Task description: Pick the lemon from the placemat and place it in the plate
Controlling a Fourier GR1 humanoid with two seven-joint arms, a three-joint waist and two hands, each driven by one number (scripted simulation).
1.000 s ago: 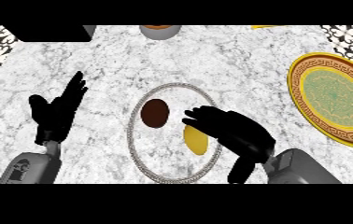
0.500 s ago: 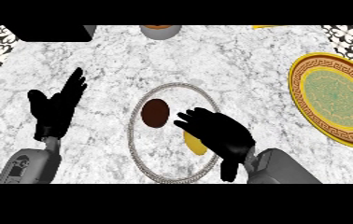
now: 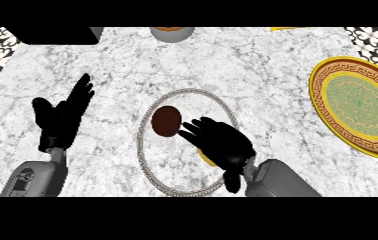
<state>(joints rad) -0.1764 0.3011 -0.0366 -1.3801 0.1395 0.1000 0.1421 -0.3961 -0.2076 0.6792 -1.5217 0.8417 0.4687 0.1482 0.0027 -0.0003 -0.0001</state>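
Observation:
The lemon (image 3: 207,158) lies on the round marble-patterned placemat (image 3: 181,176) at the counter's middle. Only a yellow sliver of it shows under my right hand (image 3: 222,143). That hand is spread over the lemon with its fingers fairly straight, pointing up-left toward a dark brown round object (image 3: 167,120) on the same mat. I cannot see the fingers curling round the lemon. The yellow plate (image 3: 318,91) with a green patterned centre sits at the right edge, well apart from the hand. My left hand (image 3: 62,117) rests open at the left, fingers up.
A grey cup (image 3: 172,33) with a brown top stands at the back centre. A black block (image 3: 56,34) fills the back left corner. Patterned cloth shows at the far left and far right back corners.
My right hand has slid left over the lemon, hiding most of it, and the forearm has come further in. The left hand has barely shifted.

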